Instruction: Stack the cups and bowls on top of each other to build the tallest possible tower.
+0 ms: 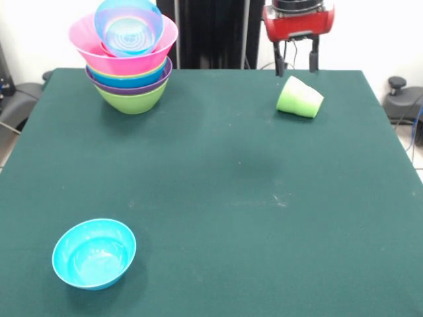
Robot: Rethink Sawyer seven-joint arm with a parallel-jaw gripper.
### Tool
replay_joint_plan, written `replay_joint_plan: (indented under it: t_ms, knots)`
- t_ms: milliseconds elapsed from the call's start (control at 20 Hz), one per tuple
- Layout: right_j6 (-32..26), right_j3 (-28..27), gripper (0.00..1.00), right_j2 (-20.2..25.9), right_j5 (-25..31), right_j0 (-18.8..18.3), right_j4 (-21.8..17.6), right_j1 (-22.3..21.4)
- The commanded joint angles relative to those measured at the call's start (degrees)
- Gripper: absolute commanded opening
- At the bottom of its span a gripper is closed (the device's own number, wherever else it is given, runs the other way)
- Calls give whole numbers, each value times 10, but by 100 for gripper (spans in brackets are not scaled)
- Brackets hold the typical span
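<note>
The tower (129, 63) stands at the far left of the table: a lime green bowl at its base, then purple, blue and yellow-green rims, a huge pink bowl, and a tilted blue bowl (129, 26) on top. A small cyan bowl (94, 253) sits upright at the near left. A light green cup (299, 98) lies on its side at the far right. My gripper (297, 65) hangs open well above the green cup, holding nothing. The yellow-orange cup and the red bowl are hidden or out of view.
The green table (218, 191) reaches the picture's lower edge. The robot's black pedestal (211, 33) stands behind the far edge. Dark equipment (403, 99) sits off the table's right side.
</note>
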Motion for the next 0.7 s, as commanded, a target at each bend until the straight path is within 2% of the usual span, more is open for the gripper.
replay_joint_plan:
  t_ms: [50,400,600,650,700]
  knots:
    - [105,-84,100,-93,-5,35,18,26]
    - [37,-158,100,-86,-7,33,32,75]
    - [-8,-175,100,-75,4,27,24,88]
    - [-15,-179,0,-75,14,29,23,89]
    - [-21,-181,0,-74,20,29,23,89]
